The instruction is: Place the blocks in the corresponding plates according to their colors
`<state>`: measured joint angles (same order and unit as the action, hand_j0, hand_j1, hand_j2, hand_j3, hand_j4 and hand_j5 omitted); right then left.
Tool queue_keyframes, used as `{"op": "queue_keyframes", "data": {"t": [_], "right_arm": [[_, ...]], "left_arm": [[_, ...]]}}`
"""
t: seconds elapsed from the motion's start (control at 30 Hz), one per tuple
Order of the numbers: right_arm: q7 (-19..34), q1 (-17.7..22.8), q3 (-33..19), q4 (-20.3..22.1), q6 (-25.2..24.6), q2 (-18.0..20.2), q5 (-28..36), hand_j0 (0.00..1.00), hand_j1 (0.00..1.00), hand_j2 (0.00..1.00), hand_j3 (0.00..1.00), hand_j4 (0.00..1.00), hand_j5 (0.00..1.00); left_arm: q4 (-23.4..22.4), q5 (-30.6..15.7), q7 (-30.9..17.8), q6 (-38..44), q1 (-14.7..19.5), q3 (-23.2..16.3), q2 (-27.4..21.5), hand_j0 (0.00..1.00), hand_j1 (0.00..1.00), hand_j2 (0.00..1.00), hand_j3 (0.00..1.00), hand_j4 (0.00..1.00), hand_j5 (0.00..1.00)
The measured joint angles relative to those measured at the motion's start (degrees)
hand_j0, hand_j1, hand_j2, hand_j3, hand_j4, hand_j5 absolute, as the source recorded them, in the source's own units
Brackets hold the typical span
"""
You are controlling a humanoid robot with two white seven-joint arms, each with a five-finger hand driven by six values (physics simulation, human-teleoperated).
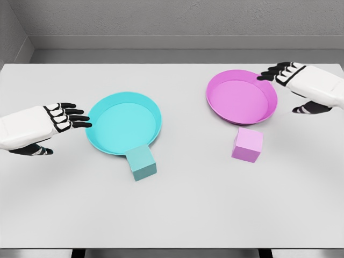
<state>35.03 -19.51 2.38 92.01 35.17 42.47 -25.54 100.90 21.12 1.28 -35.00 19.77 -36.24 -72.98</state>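
Observation:
A cyan plate (102,137) lies left of centre on the white table, and a teal block (141,163) rests against its near rim, outside it. A magenta plate (267,110) lies at the right, with a pink block (248,144) on the table just in front of it. My left hand (70,118) hovers at the cyan plate's left rim, fingers stretched out and holding nothing. My right hand (279,72) sits at the magenta plate's far right rim, fingers relaxed, empty.
The white table (177,209) stretches wide toward its front edge. A grey wall runs behind the table's far edge.

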Motion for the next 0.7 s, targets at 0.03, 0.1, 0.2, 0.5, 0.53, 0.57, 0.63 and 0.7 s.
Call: {"op": "queue_keyframes", "data": {"t": [0.03,0.1,0.2,0.5,0.53,0.57,0.63,0.7], "right_arm": [[0.0,0.1,-0.1,0.0,0.0,0.0,-0.3,1.00,1.00,1.00,1.00,1.00,1.00],[0.0,-0.2,-0.3,0.0,0.0,0.0,-0.8,1.00,1.00,1.00,1.00,1.00,1.00],[0.0,0.4,-0.3,-0.1,0.0,-0.1,-1.1,1.00,1.00,1.00,1.00,1.00,1.00],[0.0,1.8,7.2,3.0,0.0,0.2,-3.0,1.00,1.00,1.00,1.00,1.00,1.00],[0.0,1.8,8.6,3.5,0.0,0.5,-3.2,1.00,1.00,1.00,1.00,1.00,1.00],[0.0,1.7,9.9,3.9,0.0,1.0,-3.4,1.00,1.00,1.00,1.00,1.00,1.00],[0.0,1.8,12.2,4.6,0.0,1.8,-3.6,1.00,1.00,1.00,1.00,1.00,1.00],[0.0,1.8,14.2,5.0,0.0,2.7,-3.7,1.00,1.00,1.00,1.00,1.00,1.00]], "left_arm": [[0.0,0.0,0.0,0.0,0.0,0.0,0.1,1.00,1.00,1.00,1.00,1.00,1.00],[0.0,0.0,0.0,0.0,-0.1,0.0,0.1,1.00,1.00,1.00,1.00,1.00,1.00],[0.0,0.0,-1.1,0.0,-0.1,0.0,0.8,1.00,1.00,1.00,1.00,1.00,1.00],[0.0,0.7,-14.7,-0.1,5.9,-2.1,10.4,1.00,1.00,1.00,1.00,1.00,1.00],[0.0,0.7,-15.0,-0.1,6.0,-2.7,11.1,1.00,1.00,1.00,1.00,1.00,1.00],[0.0,0.7,-15.3,-0.1,6.1,-3.2,11.6,1.00,1.00,1.00,1.00,1.00,1.00],[0.0,0.6,-15.9,-0.1,8.6,-4.0,13.1,1.00,1.00,1.00,1.00,1.00,1.00],[0.0,0.6,-18.0,-0.1,9.5,-4.7,15.4,1.00,1.00,1.00,1.00,1.00,1.00]]}}
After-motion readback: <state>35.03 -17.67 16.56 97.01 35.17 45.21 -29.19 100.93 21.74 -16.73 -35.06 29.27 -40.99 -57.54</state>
